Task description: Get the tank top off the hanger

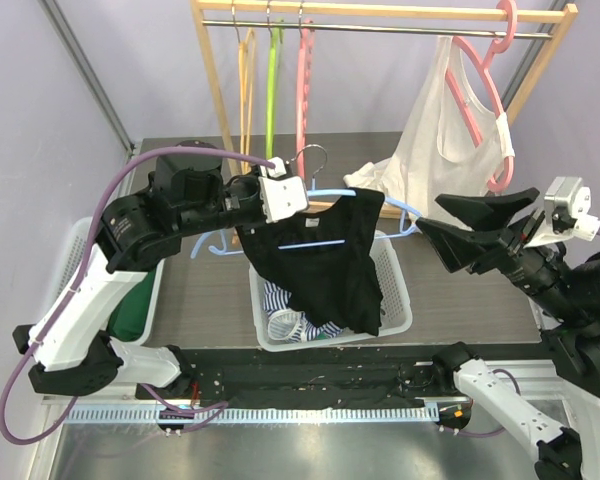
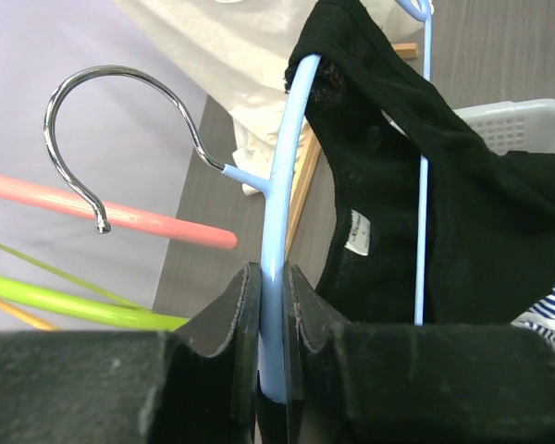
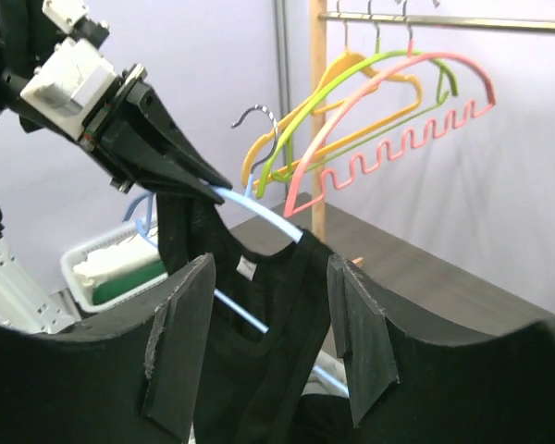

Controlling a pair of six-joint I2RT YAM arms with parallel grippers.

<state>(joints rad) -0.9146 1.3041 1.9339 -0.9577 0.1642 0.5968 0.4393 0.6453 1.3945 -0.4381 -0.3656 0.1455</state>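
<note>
A black tank top [image 1: 325, 260] hangs on a light blue hanger [image 1: 375, 200] over the white basket. My left gripper [image 1: 248, 192] is shut on the hanger's arm [image 2: 276, 277] just below its metal hook [image 2: 120, 120]. The top's strap [image 2: 370, 65] wraps the hanger's shoulder. My right gripper [image 1: 440, 222] is open, to the right of the top and apart from it. In the right wrist view its fingers [image 3: 180, 342] frame the top's neckline and right strap [image 3: 310, 277].
A white basket [image 1: 395, 290] with striped cloth sits below the top. A wooden rack [image 1: 380, 15] at the back holds orange, green and pink hangers [image 1: 273, 70], and a white tank top [image 1: 445, 130] on a pink hanger. A second basket [image 1: 140, 310] is at left.
</note>
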